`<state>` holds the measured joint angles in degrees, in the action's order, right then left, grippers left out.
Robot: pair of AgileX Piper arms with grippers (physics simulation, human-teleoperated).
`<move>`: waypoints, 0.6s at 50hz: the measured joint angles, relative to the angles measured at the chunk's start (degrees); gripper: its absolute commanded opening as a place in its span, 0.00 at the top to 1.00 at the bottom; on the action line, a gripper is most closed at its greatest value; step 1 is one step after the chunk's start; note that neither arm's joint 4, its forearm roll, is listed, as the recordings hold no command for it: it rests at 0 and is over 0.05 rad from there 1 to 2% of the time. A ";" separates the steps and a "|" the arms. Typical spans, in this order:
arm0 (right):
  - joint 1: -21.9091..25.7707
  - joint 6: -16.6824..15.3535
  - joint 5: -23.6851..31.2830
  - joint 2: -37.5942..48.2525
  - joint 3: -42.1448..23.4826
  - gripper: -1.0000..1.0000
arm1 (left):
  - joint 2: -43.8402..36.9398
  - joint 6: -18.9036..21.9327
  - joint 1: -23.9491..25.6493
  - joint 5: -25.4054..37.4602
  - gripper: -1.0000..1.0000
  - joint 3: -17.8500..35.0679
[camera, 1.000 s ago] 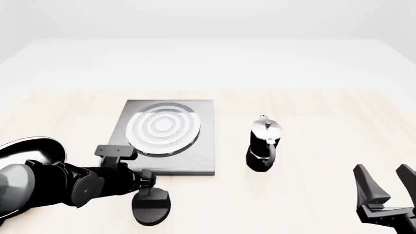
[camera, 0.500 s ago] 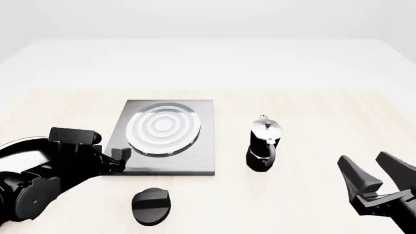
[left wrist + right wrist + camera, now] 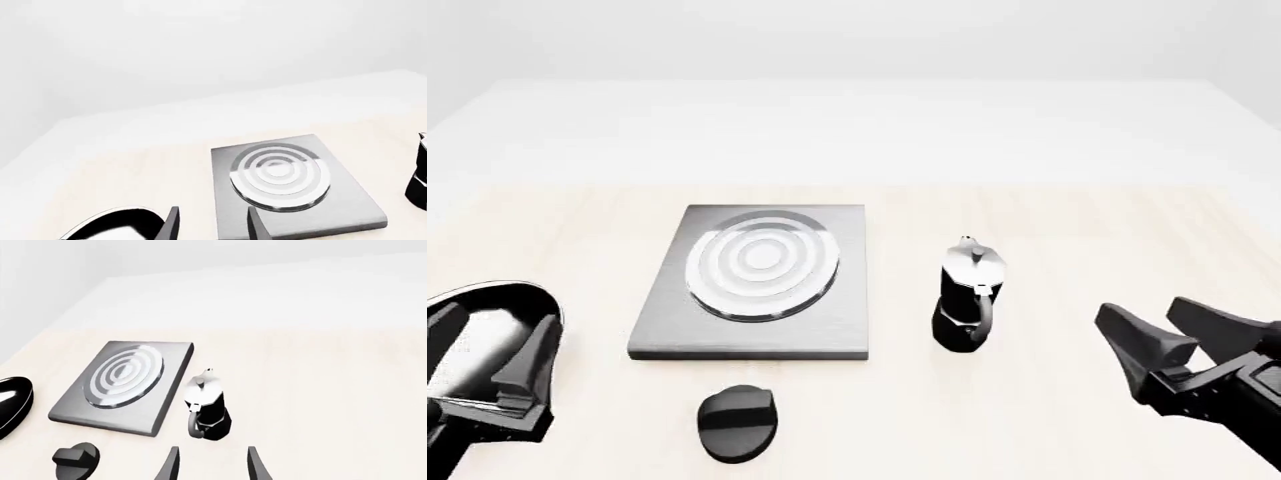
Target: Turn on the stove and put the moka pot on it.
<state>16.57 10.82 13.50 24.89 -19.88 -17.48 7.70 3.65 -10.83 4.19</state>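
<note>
The stove (image 3: 754,285) is a flat grey slab with silver-white rings, left of centre. Its black oval knob (image 3: 738,422) lies apart on the table in front of it. The moka pot (image 3: 968,295) stands upright right of the stove, handle toward me. My left gripper (image 3: 494,335) is open and empty at the front left, over the frying pan and left of the knob. My right gripper (image 3: 1158,325) is open and empty, right of the pot and apart from it. The right wrist view shows pot (image 3: 207,407), stove (image 3: 123,385) and knob (image 3: 75,458).
A glossy black frying pan (image 3: 481,310) lies at the left edge, beside the stove; it also shows in the left wrist view (image 3: 113,225). The left wrist view shows the stove (image 3: 293,200) and a sliver of the pot (image 3: 419,175).
My left arm has drawn back from the knob to the front left corner over the pan. My right gripper has risen and moved left toward the moka pot.
</note>
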 measured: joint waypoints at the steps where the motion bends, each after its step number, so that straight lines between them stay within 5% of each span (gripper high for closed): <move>1: 0.25 0.17 -0.06 0.38 -0.05 0.00 | 1.68 0.18 -0.47 0.15 0.00 -0.37; 12: 3.17 1.93 -0.81 4.38 -0.68 0.00 | 12.27 0.63 -3.89 1.45 0.00 -2.70; 30: 6.49 2.98 -5.09 11.31 -0.76 0.00 | 16.63 0.74 -5.39 1.98 0.00 -3.77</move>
<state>23.06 13.79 8.41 36.20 -20.65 -0.85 8.44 -1.74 -8.85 0.42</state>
